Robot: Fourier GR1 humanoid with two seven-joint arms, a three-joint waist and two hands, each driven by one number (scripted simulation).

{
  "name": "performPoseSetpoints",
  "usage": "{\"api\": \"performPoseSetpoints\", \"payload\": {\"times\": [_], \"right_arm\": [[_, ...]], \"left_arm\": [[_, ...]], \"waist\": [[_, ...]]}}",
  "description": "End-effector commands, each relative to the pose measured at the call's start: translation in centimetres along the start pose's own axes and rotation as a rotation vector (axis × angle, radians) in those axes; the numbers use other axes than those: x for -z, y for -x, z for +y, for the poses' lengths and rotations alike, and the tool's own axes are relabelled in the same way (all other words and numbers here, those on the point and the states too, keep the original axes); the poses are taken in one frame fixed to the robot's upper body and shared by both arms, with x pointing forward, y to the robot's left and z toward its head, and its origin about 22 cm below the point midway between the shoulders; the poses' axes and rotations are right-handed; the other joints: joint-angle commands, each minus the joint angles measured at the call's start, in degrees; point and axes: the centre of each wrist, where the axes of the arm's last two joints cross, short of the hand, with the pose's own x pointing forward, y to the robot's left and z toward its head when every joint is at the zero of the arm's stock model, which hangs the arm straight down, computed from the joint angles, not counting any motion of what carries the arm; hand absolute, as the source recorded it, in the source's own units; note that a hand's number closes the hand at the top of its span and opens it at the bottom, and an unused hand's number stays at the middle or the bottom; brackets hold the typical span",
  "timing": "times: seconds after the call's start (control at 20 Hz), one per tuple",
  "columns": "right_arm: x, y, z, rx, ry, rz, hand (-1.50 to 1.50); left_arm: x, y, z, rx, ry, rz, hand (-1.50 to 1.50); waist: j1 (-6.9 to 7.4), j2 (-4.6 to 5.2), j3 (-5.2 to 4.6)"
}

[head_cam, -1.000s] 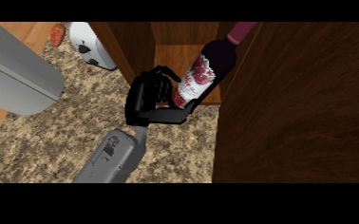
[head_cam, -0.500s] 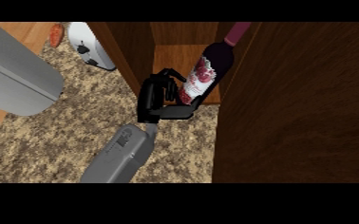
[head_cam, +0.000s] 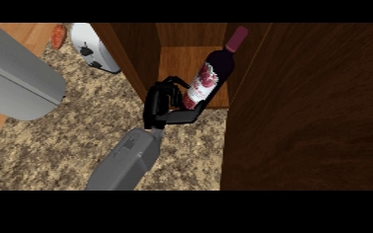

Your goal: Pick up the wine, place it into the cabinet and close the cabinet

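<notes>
The wine bottle is dark, with a white and red label and a purple cap. It leans tilted inside the open wooden cabinet, its base near the front edge of the shelf and its neck pointing up and to the right. My left hand is on the bottle's left side. The fingers curl against the label and the thumb reaches under the base. My right hand does not show.
The open cabinet door fills the right side as a large dark wood panel. A white toaster stands at the back left on the speckled counter. A big grey rounded shape covers the left edge.
My left forearm and hand have shifted a little to the right and toward the cabinet. The bottle, held in my hand, has moved further into the cabinet.
</notes>
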Motion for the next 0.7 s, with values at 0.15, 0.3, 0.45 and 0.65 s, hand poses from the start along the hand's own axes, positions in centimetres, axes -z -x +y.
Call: {"api": "performPoseSetpoints", "payload": {"times": [0.15, 0.3, 0.45, 0.65], "right_arm": [[0.3, 2.6, -1.0, 0.005, 0.0, 0.0, -1.5], [-0.3, 0.4, -2.6, 0.014, -0.015, -0.012, -1.5], [-1.8, 0.5, -1.0, 0.01, -0.012, 0.019, -1.5], [-1.9, -0.9, -1.0, 0.03, -0.024, 0.005, -1.5]], "left_arm": [[0.7, 1.3, 1.7, -0.103, -0.026, 0.015, 1.5], [-0.4, 3.1, 2.1, -0.128, -0.045, 0.007, 1.5], [1.1, 2.8, 2.3, -0.143, -0.011, 0.022, 1.5], [3.0, 1.8, 1.8, -0.118, -0.008, 0.044, 1.5]], "waist": [[0.03, 0.08, 0.01], [-0.69, 0.19, -0.01], [-0.69, 0.12, -0.01], [-0.65, 0.07, -0.01]]}}
